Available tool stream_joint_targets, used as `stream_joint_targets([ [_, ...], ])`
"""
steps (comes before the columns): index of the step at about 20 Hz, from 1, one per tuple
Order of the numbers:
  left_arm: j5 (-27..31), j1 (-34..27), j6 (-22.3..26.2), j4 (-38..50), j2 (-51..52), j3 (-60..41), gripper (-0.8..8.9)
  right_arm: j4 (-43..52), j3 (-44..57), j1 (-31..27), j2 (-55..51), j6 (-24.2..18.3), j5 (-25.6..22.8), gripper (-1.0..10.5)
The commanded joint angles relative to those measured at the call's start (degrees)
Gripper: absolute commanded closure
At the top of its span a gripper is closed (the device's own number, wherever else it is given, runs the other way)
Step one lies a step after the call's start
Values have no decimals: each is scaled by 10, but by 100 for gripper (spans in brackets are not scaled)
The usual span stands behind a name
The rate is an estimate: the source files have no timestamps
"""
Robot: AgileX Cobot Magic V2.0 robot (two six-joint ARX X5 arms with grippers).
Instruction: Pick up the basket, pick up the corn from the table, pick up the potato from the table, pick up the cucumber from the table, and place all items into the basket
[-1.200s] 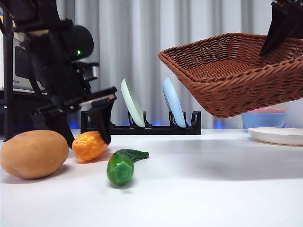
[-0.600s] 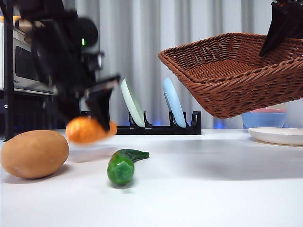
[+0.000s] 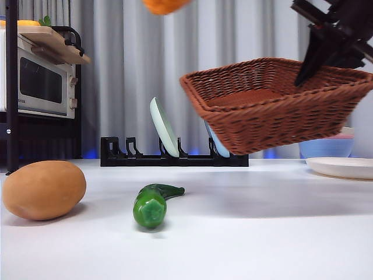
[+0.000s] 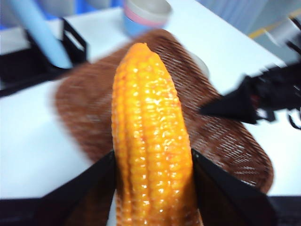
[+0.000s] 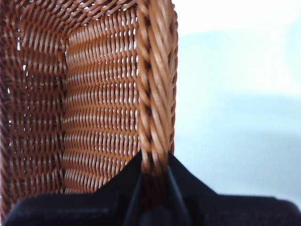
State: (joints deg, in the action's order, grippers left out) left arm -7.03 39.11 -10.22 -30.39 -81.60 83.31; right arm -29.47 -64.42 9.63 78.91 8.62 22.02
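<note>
The left gripper (image 4: 153, 188) has its fingers (image 4: 91, 190) closed on both sides of the corn (image 4: 150, 141), holding it high up, left of the basket (image 4: 225, 141); in the front view only the cob's lower end (image 3: 164, 5) shows at the top edge. The right gripper (image 5: 154, 172) has its fingers (image 5: 129, 181) pinched tight on the basket's braided rim, keeping the basket (image 3: 274, 111) tilted in the air above the right half of the desk (image 3: 262, 233). The potato (image 3: 44, 190) rests on the desk at the left. The cucumber (image 3: 152, 204) lies just right of it, apart, blunt green end nearest. Far behind stands a plate rack (image 3: 173, 156) holding upright plates.
</note>
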Motion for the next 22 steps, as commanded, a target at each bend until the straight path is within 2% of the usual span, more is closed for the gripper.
stream_joint_targets([
  [1,47,56,-7,13,-31,-6,821,20,1,17,0,21,6,962],
  [4,90,100,-5,28,-73,-6,822,20,1,31,0,22,8,963],
  [9,100,123,-3,16,-144,-6,795,20,1,32,0,30,64,963],
  [10,99,123,-3,11,-151,-6,687,20,1,32,0,31,66,963],
  [12,101,123,-3,0,-154,-6,395,20,1,32,0,34,66,963],
  [13,100,123,-3,-1,-154,-6,366,20,1,32,0,35,66,963],
  [18,100,123,-3,-44,-121,-6,366,21,1,31,0,35,65,963],
  [22,103,129,-3,-132,-13,-6,366,27,1,31,0,35,65,963],
])
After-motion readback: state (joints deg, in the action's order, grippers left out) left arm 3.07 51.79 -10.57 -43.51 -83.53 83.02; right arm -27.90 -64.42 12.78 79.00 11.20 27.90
